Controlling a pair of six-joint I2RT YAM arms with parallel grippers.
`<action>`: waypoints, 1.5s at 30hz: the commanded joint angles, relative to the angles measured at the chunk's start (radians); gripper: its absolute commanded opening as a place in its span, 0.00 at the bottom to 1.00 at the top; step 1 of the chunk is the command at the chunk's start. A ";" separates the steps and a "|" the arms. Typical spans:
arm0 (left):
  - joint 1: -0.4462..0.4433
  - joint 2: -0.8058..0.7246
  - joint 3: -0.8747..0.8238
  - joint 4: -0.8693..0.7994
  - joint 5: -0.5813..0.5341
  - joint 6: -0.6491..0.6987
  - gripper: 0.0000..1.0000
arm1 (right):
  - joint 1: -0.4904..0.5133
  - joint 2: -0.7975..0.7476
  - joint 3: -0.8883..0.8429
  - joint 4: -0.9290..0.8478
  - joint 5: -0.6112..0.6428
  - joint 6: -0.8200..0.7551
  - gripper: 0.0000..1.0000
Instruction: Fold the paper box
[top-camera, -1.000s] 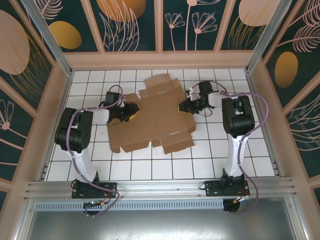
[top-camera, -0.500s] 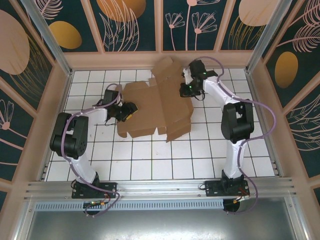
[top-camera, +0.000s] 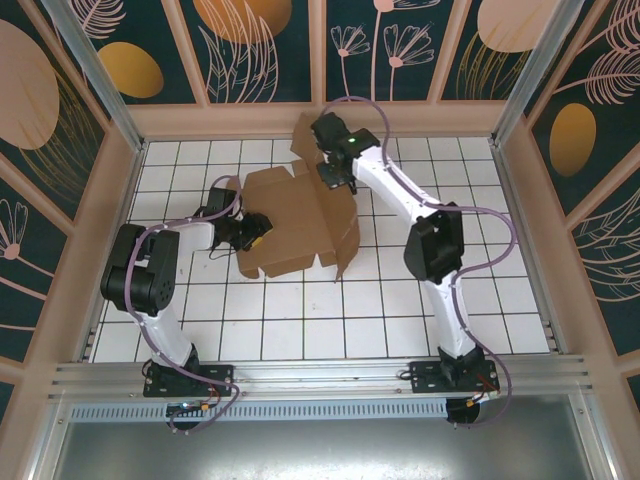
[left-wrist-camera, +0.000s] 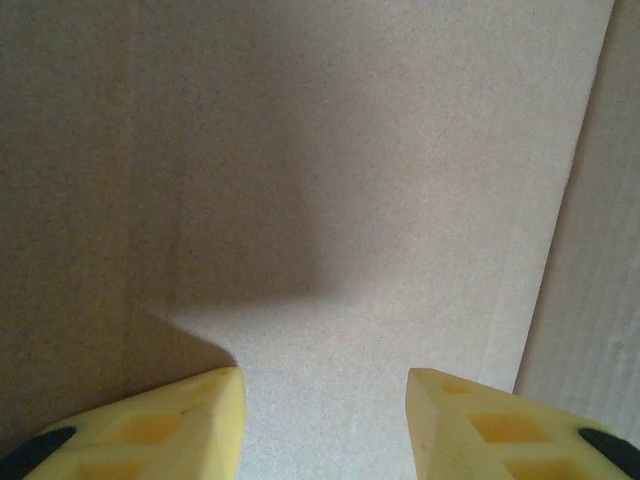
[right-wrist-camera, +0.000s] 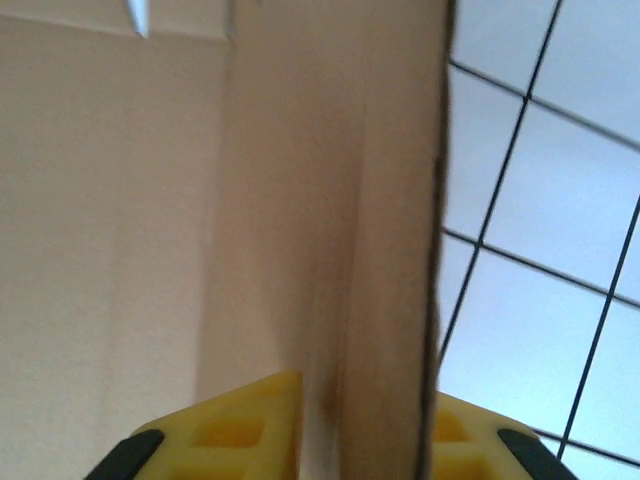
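Note:
The paper box (top-camera: 300, 215) is a brown cardboard sheet lying on the white tiles left of centre, with its right part lifted and folded up toward the left. My right gripper (top-camera: 335, 170) holds that raised part at the back. In the right wrist view the yellow fingers (right-wrist-camera: 235, 430) sit on either side of the cardboard edge (right-wrist-camera: 390, 250), shut on it. My left gripper (top-camera: 256, 230) rests over the sheet's left part. In the left wrist view its fingertips (left-wrist-camera: 170, 425) stand apart above bare cardboard (left-wrist-camera: 350, 150) with nothing between them.
The tan back wall (top-camera: 320, 118) runs just behind the raised flap, and side walls close in the table. White tiles (top-camera: 400, 310) lie bare in front of the box and to its right. The same tiles (right-wrist-camera: 560, 200) show beside the held edge.
My right gripper has swung left and toward the back wall, carrying the box's right part up and over. The sheet looks narrower and its right edge has shifted left. The left gripper has barely moved.

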 joint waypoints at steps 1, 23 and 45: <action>-0.006 0.022 -0.025 0.013 0.041 -0.022 0.47 | 0.090 0.089 0.057 -0.051 0.045 0.026 0.26; -0.002 -0.243 0.031 -0.186 -0.127 0.061 0.47 | 0.224 0.216 0.159 -0.024 0.133 0.036 0.29; -0.005 -0.371 -0.093 -0.044 -0.098 -0.021 0.48 | 0.106 -0.083 -0.138 0.223 -0.367 0.181 0.29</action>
